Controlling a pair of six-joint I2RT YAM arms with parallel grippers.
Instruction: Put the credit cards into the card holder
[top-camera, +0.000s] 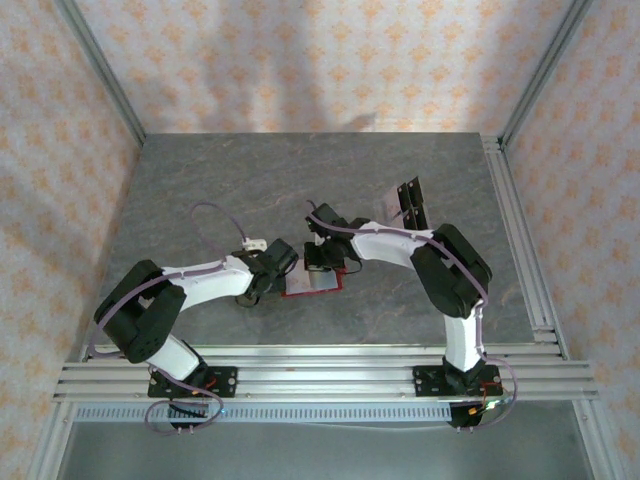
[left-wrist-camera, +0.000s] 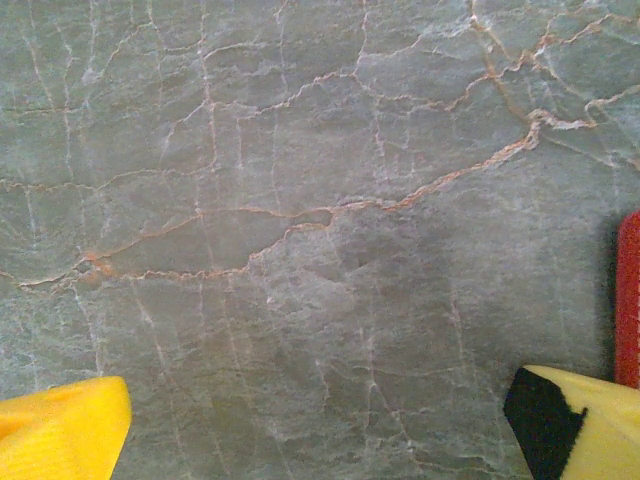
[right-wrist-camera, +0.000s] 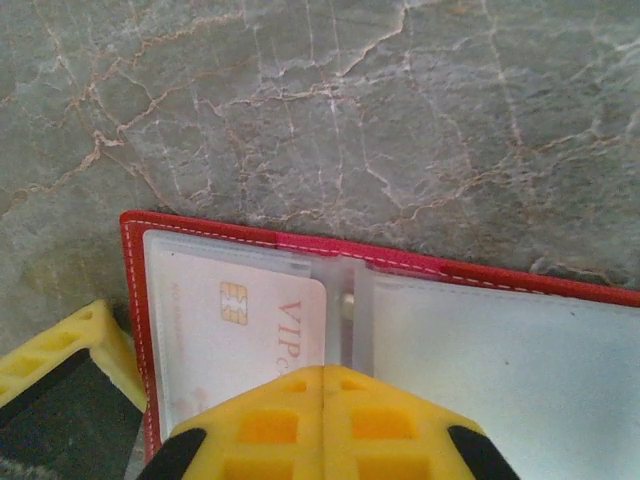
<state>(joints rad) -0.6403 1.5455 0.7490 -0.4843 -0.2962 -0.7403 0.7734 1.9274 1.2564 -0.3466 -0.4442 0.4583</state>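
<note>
Card (right-wrist-camera: 250, 320) looks seated in the holder (right-wrist-camera: 500, 275) under my right pincer (right-wrist-camera: 322, 372), whose tips are pressed together; left pincer (left-wrist-camera: 318, 420) gapes empty; next, I reckon, release and fetch the spare cards (top-camera: 408, 203).

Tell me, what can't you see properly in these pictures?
Right wrist view: the right claw hides the lower part of the card in the card holder. The lettering after "VIP" is covered, and so is whether the claw pinches the card.
Left wrist view: the frame's right edge cuts the card holder down to a red strip.
Top view: the spare cards are too small to count or read.
</note>
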